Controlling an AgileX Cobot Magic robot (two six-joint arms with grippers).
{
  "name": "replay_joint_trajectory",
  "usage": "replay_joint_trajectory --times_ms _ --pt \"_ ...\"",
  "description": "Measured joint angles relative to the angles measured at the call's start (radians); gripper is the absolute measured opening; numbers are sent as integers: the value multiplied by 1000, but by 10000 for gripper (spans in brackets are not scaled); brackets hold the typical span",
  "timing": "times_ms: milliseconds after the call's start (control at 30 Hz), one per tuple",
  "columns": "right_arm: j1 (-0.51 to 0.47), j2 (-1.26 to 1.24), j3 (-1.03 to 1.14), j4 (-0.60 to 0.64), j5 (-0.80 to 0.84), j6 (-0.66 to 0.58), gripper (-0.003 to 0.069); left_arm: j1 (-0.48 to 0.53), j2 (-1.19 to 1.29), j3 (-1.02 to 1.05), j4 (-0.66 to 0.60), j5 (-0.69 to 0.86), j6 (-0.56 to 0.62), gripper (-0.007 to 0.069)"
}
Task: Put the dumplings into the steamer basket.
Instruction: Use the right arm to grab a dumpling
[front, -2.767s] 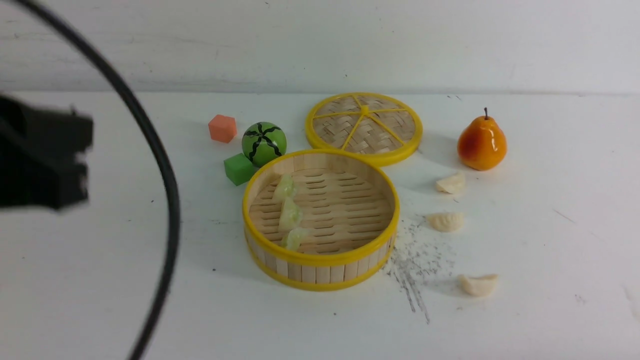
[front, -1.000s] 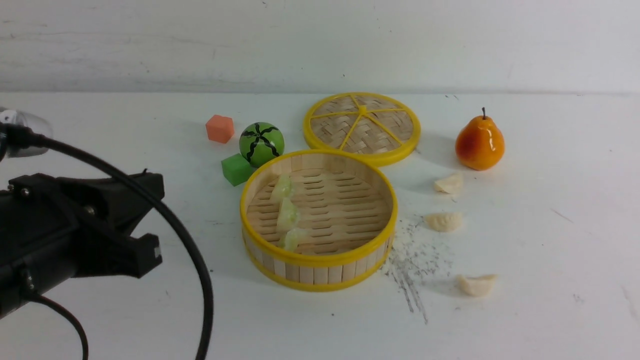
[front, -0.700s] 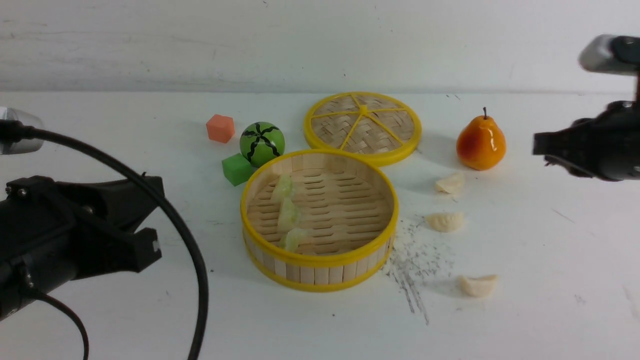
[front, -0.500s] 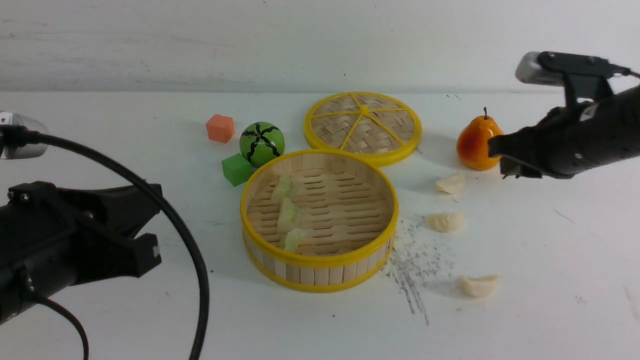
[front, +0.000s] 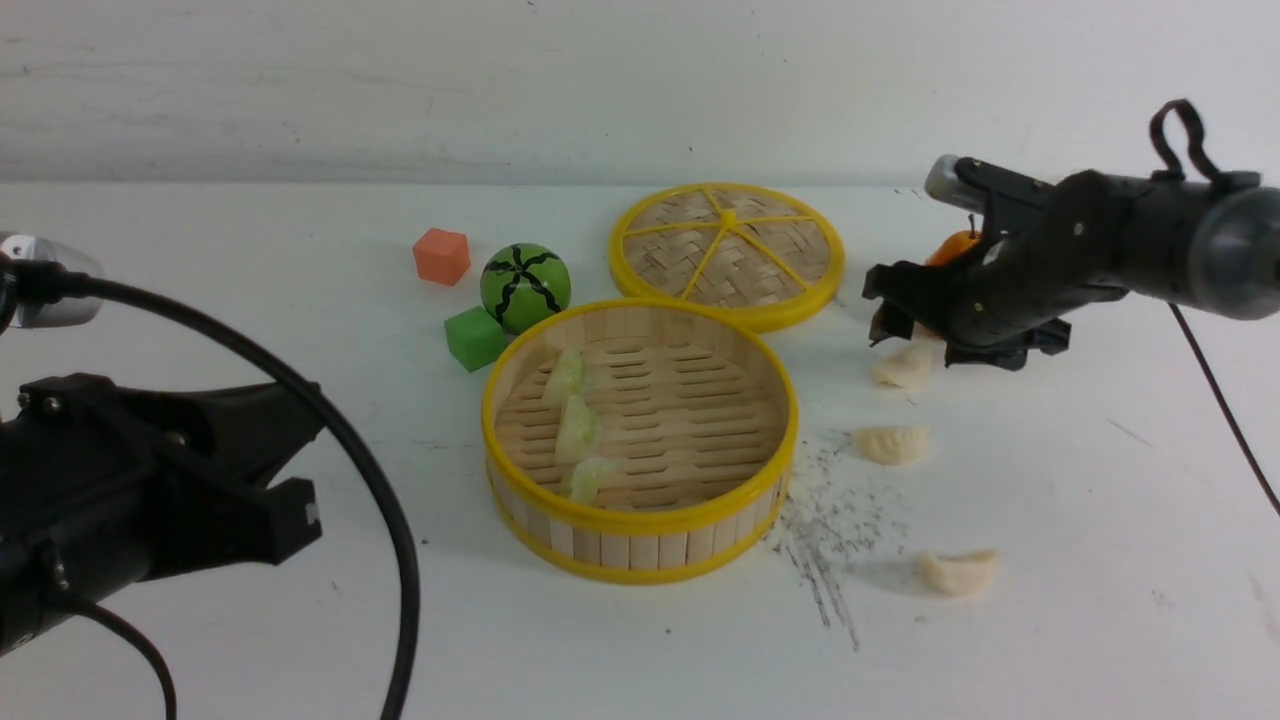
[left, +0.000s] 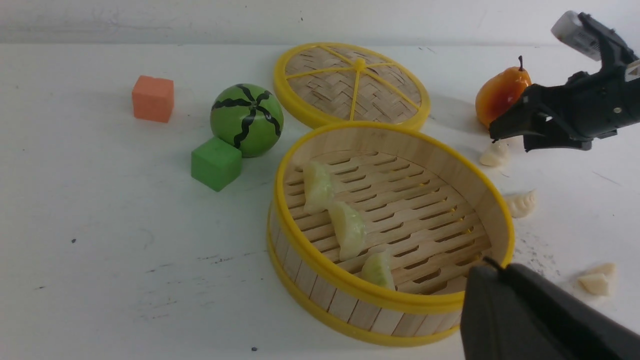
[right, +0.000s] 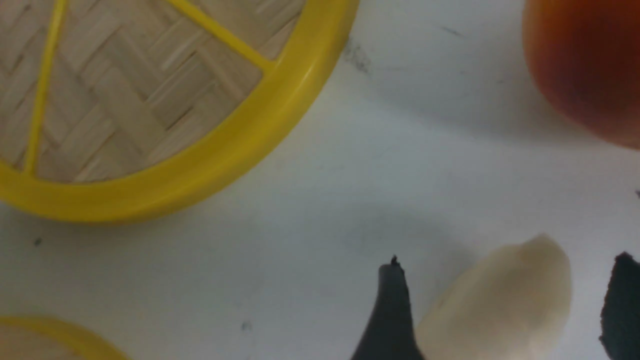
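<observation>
The steamer basket (front: 640, 520) (left: 390, 295) stands mid-table, and three pale green dumplings (front: 578, 430) (left: 345, 227) lie in a row along its left side. Three cream dumplings lie on the table to its right: a far one (front: 903, 367), a middle one (front: 890, 443) and a near one (front: 958, 571). My right gripper (front: 905, 338) (right: 507, 280) is open, low over the far cream dumpling (right: 500, 305). That dumpling lies between the fingers, and a gap shows on one side. My left gripper (left: 487, 270) is shut and empty, hanging back at the near left of the basket.
The flat woven lid (front: 727, 255) lies behind the basket. The orange pear (left: 500, 90) stands just behind my right gripper. A watermelon ball (front: 527, 287), a green cube (front: 475, 337) and an orange cube (front: 443, 256) sit at the far left of the basket. My left arm's cable (front: 390, 540) loops in front.
My right arm has swung in from the right, come down over the far cream dumpling and opened its jaws. My left arm has stayed at the near left, shut.
</observation>
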Motion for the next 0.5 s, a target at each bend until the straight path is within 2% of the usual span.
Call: replay_joint_trajectory --times_ms 167,233,333,433,467,500 --pt "0 54 -52 -82 3 50 456 0 9 0 0 2 0 6" --pt "1 69 -62 -109 3 50 391 0 14 0 0 3 0 7" --pt "1 69 -68 -113 16 8 260 0 19 0 0 3 0 9" --pt "1 68 -69 -86 49 -23 110 0 19 0 0 3 0 13" --pt "1 68 -69 -67 77 -32 38 0 19 0 0 3 0 15" --pt "1 68 -69 -52 94 -36 3 0 19 0 0 3 0 16"
